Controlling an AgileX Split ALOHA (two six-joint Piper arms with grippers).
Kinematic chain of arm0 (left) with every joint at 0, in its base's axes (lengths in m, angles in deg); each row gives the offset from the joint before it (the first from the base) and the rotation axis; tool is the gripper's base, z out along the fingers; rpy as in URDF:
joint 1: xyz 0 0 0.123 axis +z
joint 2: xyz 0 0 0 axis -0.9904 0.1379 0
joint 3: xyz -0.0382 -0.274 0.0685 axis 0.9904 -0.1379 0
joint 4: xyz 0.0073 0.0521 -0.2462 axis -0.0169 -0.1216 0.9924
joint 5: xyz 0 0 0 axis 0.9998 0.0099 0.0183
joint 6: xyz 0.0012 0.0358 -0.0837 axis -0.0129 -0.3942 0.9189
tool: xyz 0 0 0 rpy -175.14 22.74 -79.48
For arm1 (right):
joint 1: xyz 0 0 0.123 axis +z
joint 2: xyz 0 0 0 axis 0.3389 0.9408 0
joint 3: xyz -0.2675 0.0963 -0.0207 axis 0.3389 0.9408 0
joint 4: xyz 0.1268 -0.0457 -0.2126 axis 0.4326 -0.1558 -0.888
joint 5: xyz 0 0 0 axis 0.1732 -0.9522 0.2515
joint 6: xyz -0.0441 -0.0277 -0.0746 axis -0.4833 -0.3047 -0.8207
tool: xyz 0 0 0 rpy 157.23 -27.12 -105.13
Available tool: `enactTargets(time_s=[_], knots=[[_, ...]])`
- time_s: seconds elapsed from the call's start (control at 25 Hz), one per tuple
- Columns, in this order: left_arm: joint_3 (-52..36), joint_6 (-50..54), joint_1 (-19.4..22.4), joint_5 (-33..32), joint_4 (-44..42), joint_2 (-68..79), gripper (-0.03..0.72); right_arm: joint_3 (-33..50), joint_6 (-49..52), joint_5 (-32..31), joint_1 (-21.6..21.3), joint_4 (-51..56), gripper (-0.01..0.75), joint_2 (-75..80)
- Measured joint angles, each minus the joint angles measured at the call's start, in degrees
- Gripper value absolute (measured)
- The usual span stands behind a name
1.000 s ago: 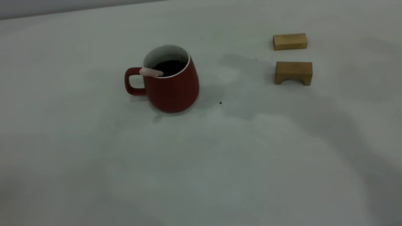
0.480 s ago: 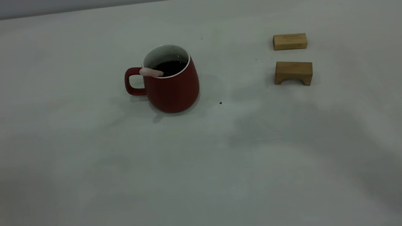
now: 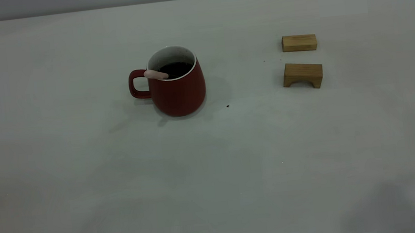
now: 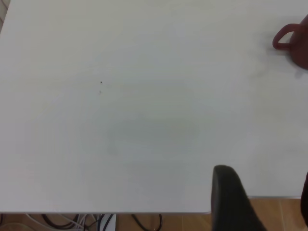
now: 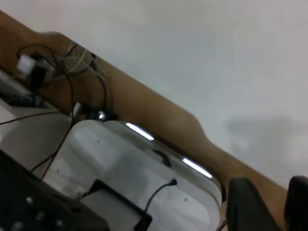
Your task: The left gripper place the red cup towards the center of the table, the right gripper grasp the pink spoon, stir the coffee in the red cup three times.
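Observation:
The red cup (image 3: 178, 90) stands upright on the table (image 3: 212, 169) left of centre, handle to the left, with dark coffee (image 3: 177, 68) inside. The pink spoon (image 3: 156, 74) leans on the rim above the handle, its bowl hidden in the coffee. No gripper shows in the exterior view. My left gripper (image 4: 267, 197) hangs open over the table's edge, far from the red cup (image 4: 294, 41). My right gripper (image 5: 276, 204) is open beyond a table edge, with nothing between its fingers.
Two tan wooden blocks lie to the right of the cup: a flat one (image 3: 299, 43) farther back and an arched one (image 3: 303, 74) nearer. A white device (image 5: 130, 178) and cables sit below the table edge in the right wrist view.
The arm shadows near the cup and blocks have slid off toward the lower right and faded. Cup, spoon and blocks have not moved.

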Motion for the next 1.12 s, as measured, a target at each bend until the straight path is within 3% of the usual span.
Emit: enactTargets(time_s=[0.32, 0.48, 0.68, 1.12], knots=[[0.0, 0.0, 0.0, 0.0, 0.0, 0.0, 0.426, 13.4, -4.1, 0.1, -13.4, -5.2, 0.241, -25.0], [0.0, 0.0, 0.0, 0.0, 0.0, 0.0, 0.426, 18.9, -4.1, 4.4, -17.8, -7.1, 0.241, -33.8], [0.0, 0.0, 0.0, 0.0, 0.0, 0.0, 0.426, 25.5, -4.0, 7.0, -19.1, -8.3, 0.241, -40.9], [0.0, 0.0, 0.0, 0.0, 0.0, 0.0, 0.426, 27.1, 1.8, 6.6, -19.6, -13.0, 0.241, -49.1]])
